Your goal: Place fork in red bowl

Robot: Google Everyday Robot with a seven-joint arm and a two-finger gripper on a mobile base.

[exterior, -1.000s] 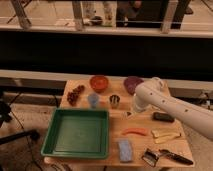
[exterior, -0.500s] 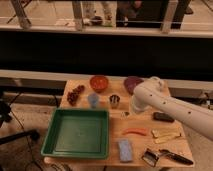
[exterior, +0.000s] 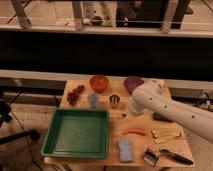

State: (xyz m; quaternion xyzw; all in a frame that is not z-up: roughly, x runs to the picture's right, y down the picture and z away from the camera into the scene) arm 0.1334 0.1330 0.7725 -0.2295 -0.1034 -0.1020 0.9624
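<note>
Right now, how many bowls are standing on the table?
2. The red bowl is at the far edge, near the middle. The purple bowl is to its right, partly behind the arm. The hand could hide more.

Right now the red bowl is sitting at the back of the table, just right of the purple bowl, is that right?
Not quite. The camera view shows the red bowl at the back of the table, but left of the purple bowl, not right. The gripper is in view at the end of the arm near the table's middle.
</note>
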